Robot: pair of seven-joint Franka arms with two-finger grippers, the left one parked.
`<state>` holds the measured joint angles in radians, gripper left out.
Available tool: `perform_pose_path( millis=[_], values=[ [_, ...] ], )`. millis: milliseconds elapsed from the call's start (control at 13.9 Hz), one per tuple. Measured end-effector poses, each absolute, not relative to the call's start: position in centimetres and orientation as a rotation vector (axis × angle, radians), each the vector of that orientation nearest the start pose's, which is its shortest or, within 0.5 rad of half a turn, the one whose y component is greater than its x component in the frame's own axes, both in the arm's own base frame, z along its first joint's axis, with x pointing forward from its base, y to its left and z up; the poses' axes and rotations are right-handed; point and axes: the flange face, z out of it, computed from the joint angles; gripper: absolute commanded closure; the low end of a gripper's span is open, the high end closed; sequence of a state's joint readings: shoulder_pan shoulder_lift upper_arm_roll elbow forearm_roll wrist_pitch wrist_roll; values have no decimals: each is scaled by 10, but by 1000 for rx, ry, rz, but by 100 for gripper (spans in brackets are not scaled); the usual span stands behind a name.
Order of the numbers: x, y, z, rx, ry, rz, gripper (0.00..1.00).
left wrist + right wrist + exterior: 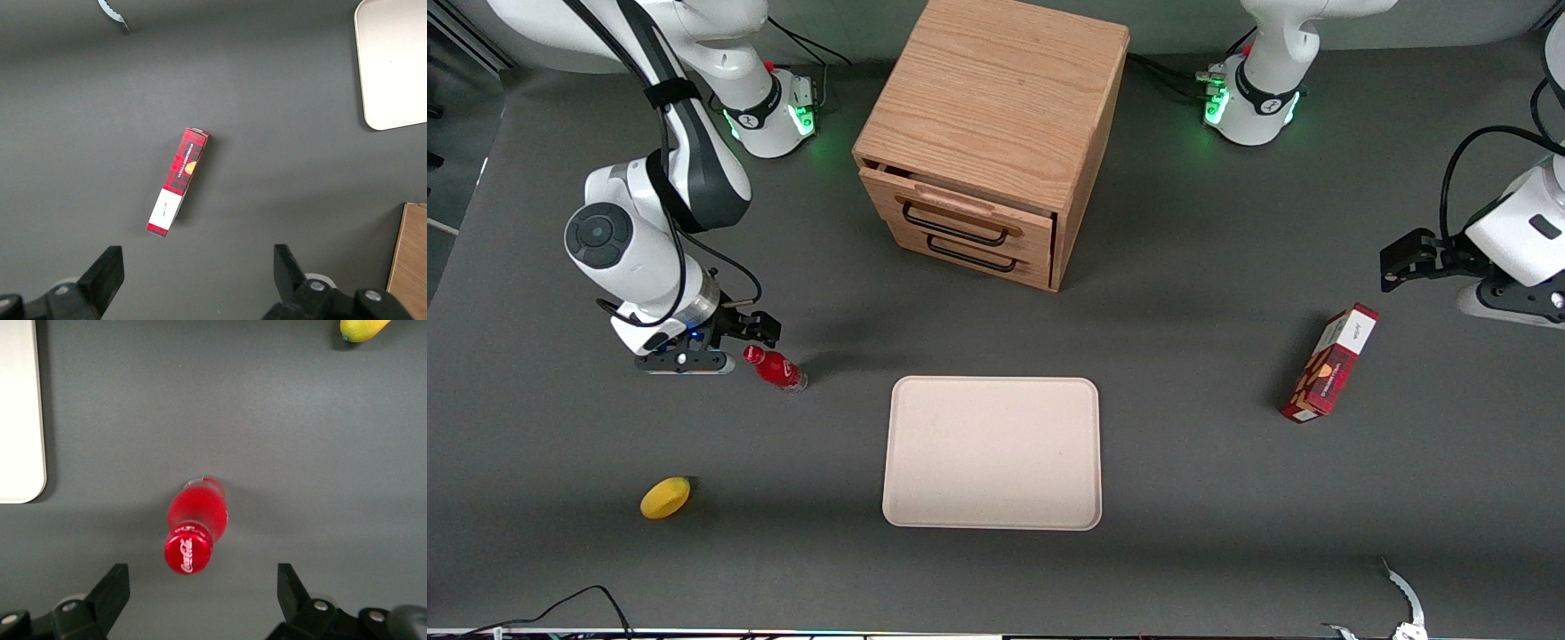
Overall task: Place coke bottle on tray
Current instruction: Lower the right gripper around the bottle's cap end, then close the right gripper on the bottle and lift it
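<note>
The coke bottle [775,368] is small and red with a red cap, and it stands on the dark table between the tray and the working arm. In the right wrist view I look down on the coke bottle [195,520], its lettered cap just ahead of the gap between the fingers. My gripper [729,342] hovers beside and above the bottle, not touching it. The gripper [201,587] is open and holds nothing. The pale beige-pink tray [992,453] lies flat near the table's middle with nothing on it; a corner of the tray [20,413] shows in the wrist view.
A yellow lemon [665,497] lies nearer to the front camera than the bottle. A wooden drawer cabinet [987,133] stands farther from the camera than the tray, its top drawer slightly open. A red carton box [1330,363] lies toward the parked arm's end.
</note>
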<state>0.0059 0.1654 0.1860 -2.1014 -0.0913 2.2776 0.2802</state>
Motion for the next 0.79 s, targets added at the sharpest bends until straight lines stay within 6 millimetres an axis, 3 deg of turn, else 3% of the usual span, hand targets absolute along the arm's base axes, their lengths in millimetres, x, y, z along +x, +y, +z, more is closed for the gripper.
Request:
perform_pose_path(
  millis=[216,433,505,794],
  values=[
    [563,105,333,-3180,41,-25,7],
    [566,105,324,-3176,39,-22,18],
    [567,106,322,-3175,39,-21,26],
    [569,106,322,-3173,40,-31,85]
  ],
)
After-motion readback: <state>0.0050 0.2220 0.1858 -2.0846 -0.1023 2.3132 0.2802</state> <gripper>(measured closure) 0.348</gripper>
